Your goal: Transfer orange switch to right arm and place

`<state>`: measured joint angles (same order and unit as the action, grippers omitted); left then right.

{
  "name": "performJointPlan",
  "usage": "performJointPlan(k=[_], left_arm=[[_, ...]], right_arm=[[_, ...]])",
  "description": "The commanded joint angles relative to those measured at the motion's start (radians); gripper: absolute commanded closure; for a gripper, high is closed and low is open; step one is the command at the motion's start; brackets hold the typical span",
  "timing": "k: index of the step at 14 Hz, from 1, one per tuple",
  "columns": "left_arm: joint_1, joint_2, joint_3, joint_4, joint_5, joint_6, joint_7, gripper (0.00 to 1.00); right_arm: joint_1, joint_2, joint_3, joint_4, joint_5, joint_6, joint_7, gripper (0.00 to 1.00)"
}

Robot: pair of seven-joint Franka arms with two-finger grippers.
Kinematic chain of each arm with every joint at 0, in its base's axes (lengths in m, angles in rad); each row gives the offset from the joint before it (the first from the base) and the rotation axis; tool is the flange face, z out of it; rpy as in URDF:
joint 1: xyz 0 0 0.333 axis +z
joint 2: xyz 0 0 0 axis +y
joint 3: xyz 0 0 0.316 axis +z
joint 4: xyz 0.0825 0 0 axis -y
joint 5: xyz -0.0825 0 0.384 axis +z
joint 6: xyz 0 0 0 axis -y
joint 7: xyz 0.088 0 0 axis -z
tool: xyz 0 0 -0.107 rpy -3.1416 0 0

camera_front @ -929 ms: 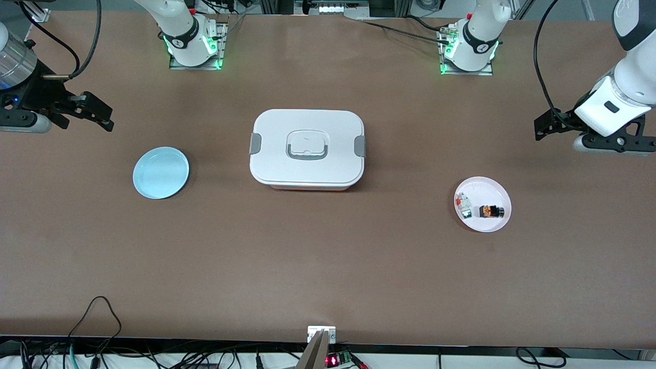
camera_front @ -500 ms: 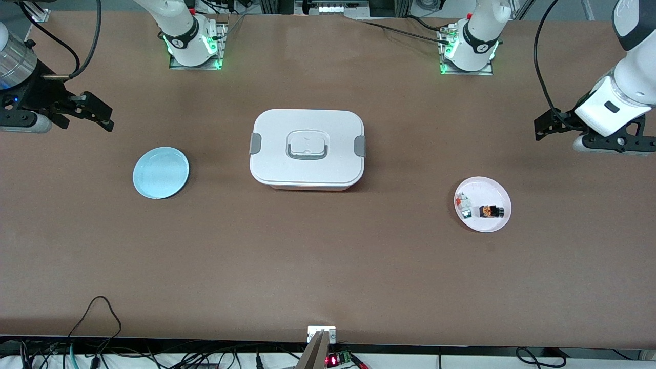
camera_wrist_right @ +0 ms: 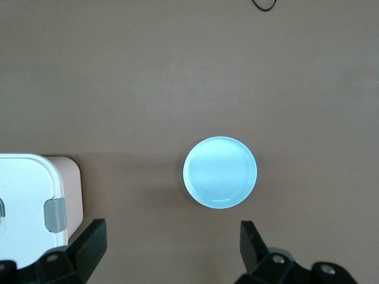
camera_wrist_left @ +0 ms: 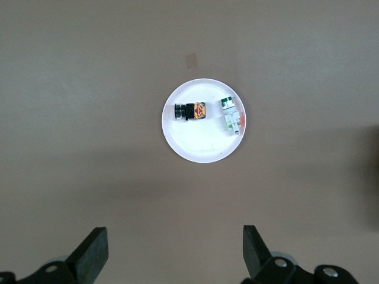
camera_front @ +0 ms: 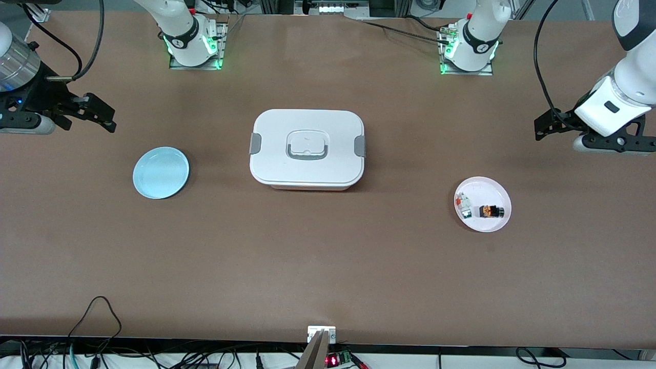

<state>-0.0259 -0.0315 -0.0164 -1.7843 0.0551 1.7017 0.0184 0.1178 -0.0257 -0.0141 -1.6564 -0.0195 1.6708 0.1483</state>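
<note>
Both pincers spread and empty, up over the worktop's ends.

The left pincer (camera_wrist_left: 172,260) hangs over bare worktop (camera_front: 328,266) near the white plate (camera_front: 494,223), where the orange switch (camera_front: 491,211) lies on its side beside a white-and-green piece (camera_front: 465,210) (a red one touching it). The right pincer (camera_wrist_right: 172,254) hangs near the blue plate (camera_front: 161,172); a lidded box (camera_front: 307,148) sits between the plates.

The right gripper (camera_front: 105,115) has moved a little: it now sits slightly more toward the middle of the table (camera_front: 328,266) than 0.9 s ago, and its silver wrist ring (camera_front: 18,61) has moved with it. The shift is very small.
</note>
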Motion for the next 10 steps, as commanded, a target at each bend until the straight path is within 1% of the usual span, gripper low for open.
performJointPlan(k=[1,5,10], left_arm=[[0.007,0.002,-0.004,0.014,-0.017,-0.037,-0.002,0.00],[0.007,0.002,-0.002,0.014,-0.017,-0.045,-0.003,0.00],[0.009,0.018,-0.002,0.013,-0.018,-0.074,-0.005,0.00]], right_arm=[[0.005,0.007,-0.001,0.004,0.001,-0.005,-0.003,0.00],[0.005,0.010,-0.001,-0.025,0.001,-0.014,-0.035,0.00],[0.022,0.061,0.003,-0.040,0.007,-0.006,-0.035,0.00]])
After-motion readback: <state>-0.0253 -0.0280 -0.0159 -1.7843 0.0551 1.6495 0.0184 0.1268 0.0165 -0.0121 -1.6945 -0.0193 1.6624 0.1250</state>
